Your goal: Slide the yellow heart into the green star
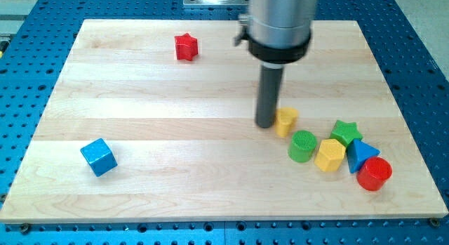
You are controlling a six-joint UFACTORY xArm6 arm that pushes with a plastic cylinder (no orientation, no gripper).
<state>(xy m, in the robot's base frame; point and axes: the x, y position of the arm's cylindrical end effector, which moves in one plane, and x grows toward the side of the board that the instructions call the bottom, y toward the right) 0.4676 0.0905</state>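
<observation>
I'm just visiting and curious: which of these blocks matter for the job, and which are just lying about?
In the job: yellow heart, green star, my tip touching the heart's left side.

Lying about: red star, blue cube, green cylinder, yellow hexagon, blue triangle, red cylinder.

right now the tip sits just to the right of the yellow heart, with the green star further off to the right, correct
Not quite. In the camera view my tip sits just to the left of the yellow heart, not its right. The green star is indeed further off to the right.
</observation>
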